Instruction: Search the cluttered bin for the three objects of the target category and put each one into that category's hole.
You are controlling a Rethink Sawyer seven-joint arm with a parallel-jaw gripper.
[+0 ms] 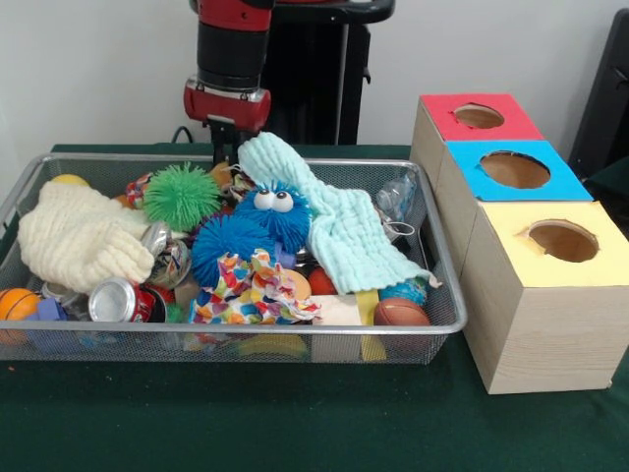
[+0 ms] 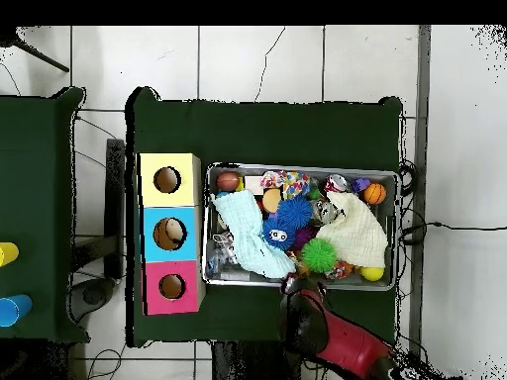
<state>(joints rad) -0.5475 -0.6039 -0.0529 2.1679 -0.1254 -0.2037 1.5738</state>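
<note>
The silver wire-mesh bin [image 1: 118, 156] stands on the green table, full of clutter; it also shows in the overhead view [image 2: 297, 166]. My gripper [image 1: 226, 155] hangs at the bin's far rim, just behind a green spiky ball [image 1: 182, 195] and a pale blue cloth [image 1: 339, 221]. Its tips are hidden. In the overhead view the gripper [image 2: 295, 285] is over the bin's rim nearest the robot. No monkey, tiger or duck shows clearly; cloths and balls cover much of the bin. The red-surround hole [image 1: 479, 116] tops the farthest wooden box, and shows in the overhead view [image 2: 171, 287].
The bin holds a cream cloth [image 1: 79, 236], a fuzzy blue ball with googly eyes [image 1: 280, 211], a blue spiky ball [image 1: 224, 246], a patterned cloth [image 1: 251, 290], a can [image 1: 118, 300] and a brown football [image 1: 401, 313]. Blue-hole [image 1: 514, 169] and yellow-hole [image 1: 562, 240] boxes stand beside it.
</note>
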